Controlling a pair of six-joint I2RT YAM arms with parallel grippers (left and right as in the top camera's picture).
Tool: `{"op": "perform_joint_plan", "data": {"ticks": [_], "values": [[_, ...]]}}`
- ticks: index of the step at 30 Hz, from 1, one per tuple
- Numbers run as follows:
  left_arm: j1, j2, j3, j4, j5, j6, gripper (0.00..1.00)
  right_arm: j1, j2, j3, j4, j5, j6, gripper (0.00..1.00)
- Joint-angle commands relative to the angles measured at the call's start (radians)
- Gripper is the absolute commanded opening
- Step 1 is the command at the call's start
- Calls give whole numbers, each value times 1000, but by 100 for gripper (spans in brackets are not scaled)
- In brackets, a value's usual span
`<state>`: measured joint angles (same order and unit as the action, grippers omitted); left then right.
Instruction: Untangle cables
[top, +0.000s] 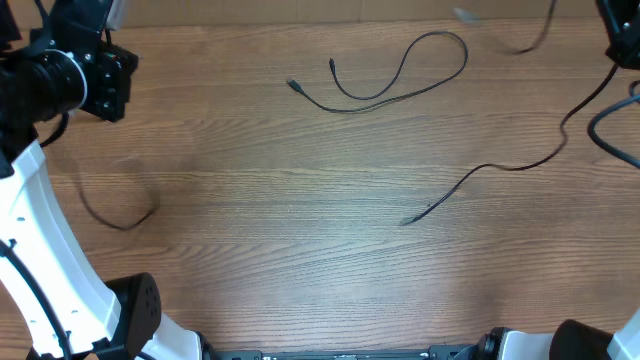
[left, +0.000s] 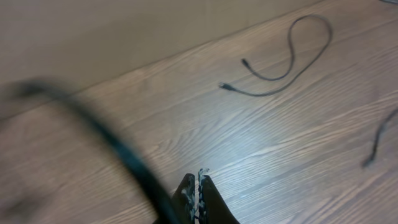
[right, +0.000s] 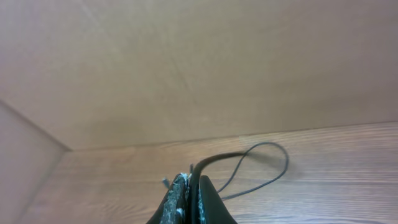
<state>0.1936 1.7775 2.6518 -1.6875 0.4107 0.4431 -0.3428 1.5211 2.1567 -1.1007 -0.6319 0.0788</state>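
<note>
One black cable (top: 400, 75) lies loose in an open loop at the table's far middle, both plug ends free; it also shows in the left wrist view (left: 292, 56). My right gripper (right: 191, 186) is shut on a second cable (right: 217, 158), which trails from the top right corner down to a plug end near the middle (top: 470, 180). My left gripper (left: 198, 186) is shut. A blurred third cable (left: 106, 140) runs up beside its jaws and hangs at the left (top: 120, 220).
The wooden table (top: 280, 200) fills the view. My left arm (top: 60, 80) stands at the far left and my right arm (top: 620, 40) at the top right corner. Thicker robot wires (top: 615, 135) hang at the right edge.
</note>
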Motion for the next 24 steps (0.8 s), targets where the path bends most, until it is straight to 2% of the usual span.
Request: {"op": "perform_joint_plan", "data": {"ticks": [1,4,8,14,22,24], "values": [[-55,16,3,-2,29,-22,4,22,-15,11,37,-42,0,4],[-128,14,3,-2,31,-26,4,15,-15,11,157,-12,-14,4],[-233,13,3,-2,26,-53,4,13,-4,11,365,16,-144,4],[-344,13,3,-2,-11,-183,4,13,70,11,636,241,-159,4],[-464,11,3,-2,-11,-205,4,-20,284,11,947,622,-193,4],[-491,11,3,-2,-11,-208,4,-50,341,11,1019,647,-192,6]]}}
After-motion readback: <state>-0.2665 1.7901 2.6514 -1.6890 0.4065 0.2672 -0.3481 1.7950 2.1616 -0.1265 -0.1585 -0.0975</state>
